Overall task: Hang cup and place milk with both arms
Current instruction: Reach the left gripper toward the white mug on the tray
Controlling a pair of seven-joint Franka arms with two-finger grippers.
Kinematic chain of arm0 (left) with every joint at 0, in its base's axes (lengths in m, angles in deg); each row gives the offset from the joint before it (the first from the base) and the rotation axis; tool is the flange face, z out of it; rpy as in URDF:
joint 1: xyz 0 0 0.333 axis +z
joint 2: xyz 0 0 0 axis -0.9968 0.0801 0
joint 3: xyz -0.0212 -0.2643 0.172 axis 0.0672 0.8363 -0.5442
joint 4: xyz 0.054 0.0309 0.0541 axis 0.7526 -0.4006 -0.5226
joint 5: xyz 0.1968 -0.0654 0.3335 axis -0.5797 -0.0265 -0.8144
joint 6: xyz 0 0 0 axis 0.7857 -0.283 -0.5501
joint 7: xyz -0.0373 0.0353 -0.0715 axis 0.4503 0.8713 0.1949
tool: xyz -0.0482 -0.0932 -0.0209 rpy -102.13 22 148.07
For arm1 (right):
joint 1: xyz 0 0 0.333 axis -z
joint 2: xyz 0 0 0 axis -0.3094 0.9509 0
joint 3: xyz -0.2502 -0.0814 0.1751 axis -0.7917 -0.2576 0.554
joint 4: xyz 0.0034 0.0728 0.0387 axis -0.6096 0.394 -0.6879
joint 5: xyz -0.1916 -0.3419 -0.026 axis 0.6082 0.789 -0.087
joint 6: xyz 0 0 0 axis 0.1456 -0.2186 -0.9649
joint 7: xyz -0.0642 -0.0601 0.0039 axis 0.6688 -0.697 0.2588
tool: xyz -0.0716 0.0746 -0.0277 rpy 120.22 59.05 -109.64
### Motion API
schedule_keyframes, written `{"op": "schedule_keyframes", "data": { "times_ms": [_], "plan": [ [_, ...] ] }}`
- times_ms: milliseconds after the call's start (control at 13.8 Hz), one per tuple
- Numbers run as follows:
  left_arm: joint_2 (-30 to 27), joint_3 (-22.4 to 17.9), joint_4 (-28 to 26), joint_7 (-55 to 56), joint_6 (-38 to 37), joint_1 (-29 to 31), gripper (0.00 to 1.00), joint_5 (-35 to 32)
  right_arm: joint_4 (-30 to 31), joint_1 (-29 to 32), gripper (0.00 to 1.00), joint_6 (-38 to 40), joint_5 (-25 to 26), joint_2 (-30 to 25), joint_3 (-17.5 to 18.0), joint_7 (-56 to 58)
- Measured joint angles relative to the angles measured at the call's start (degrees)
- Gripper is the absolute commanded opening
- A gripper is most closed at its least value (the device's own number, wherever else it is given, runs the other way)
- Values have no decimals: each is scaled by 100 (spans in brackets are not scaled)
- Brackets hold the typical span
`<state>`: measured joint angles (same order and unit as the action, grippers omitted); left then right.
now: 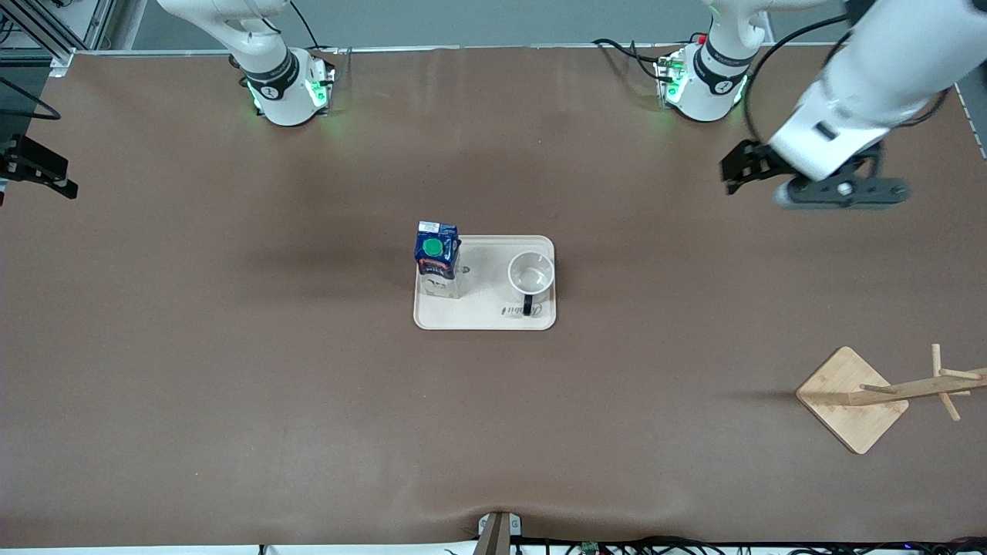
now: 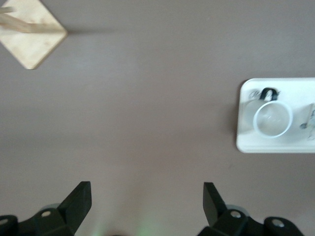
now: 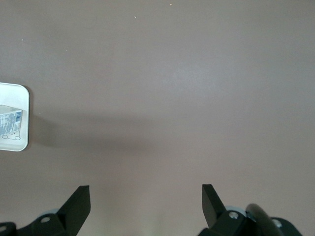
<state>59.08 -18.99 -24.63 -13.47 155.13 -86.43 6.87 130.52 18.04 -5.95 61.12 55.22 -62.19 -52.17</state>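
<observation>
The cup (image 1: 530, 275) stands upright on a cream tray (image 1: 486, 320) at mid-table, its black handle toward the front camera. It also shows in the left wrist view (image 2: 272, 118). The milk (image 1: 437, 258) stands upright on the same tray, at the corner toward the right arm's end. Its white lower part shows in the right wrist view (image 3: 11, 120). My left gripper (image 1: 729, 177) (image 2: 147, 196) is open and empty, up in the air over bare table toward the left arm's end. My right gripper (image 1: 69, 179) (image 3: 145, 196) is open and empty over bare table toward the right arm's end.
A wooden cup rack (image 1: 887, 393) with pegs on a square base stands near the front camera at the left arm's end of the table. The rack also shows in the left wrist view (image 2: 32, 37). Brown table surface (image 1: 308, 401) surrounds the tray.
</observation>
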Motion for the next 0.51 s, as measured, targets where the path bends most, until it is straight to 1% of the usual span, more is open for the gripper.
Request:
{"op": "schedule_keyframes", "data": {
  "times_ms": [144, 289, 506],
  "plan": [
    [308, 324, -56, 441, 376, -40, 100, 0, 0, 0, 100, 0, 0, 0, 1, 0],
    [532, 530, -351, 778, 959, -140, 100, 0, 0, -1, 100, 0, 0, 5, 3, 0],
    [757, 589, -864, 1541, 1722, -542, 100, 0, 0, -9, 100, -5, 0, 53, 18, 0]
  ]
}}
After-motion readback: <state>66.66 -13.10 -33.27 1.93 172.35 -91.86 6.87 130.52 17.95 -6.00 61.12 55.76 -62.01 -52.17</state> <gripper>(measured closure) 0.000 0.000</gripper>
